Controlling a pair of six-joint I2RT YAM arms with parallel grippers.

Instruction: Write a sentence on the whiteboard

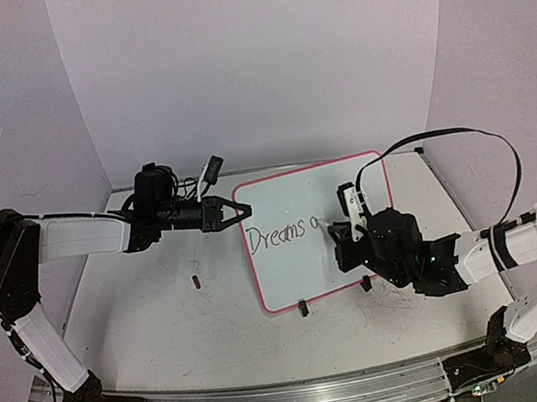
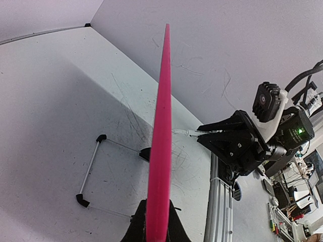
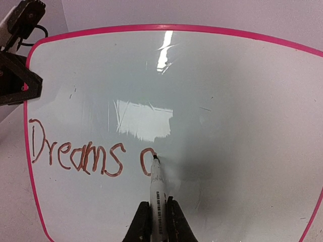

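Whiteboard (image 1: 322,254) stands centre-right on the table (image 1: 156,329), pink rim all round. It is raised at a tilt, with two black clip feet (image 1: 304,307) at its near edge. In the left wrist view a thin wire stand (image 2: 91,171) shows on the table behind it. Left arm: base at the near left, upper link climbing to a high elbow at the far left, forearm running level to the right toward the board's left edge. Left gripper (image 1: 233,211) has its jaws pinched on the rim at the board's left edge, toward the far corner. From its own camera the rim runs edge-on straight up between the fingers. Right arm: base at the near right, forearm reaching left and low, wrist hanging in front of the board's right half with the fingers aimed at the writing surface. Right gripper (image 3: 157,209) is clamped narrow on the barrel of a marker (image 3: 156,184). The marker's tip touches the board. Sentence (image 3: 86,156), on the board's left half at mid-height, reads "Dreams o" in dark reddish strokes. The marker tip sits on the right side of the "o". A small dark object (image 1: 197,280) lies on the table left of the board, well apart from it and too small to identify.
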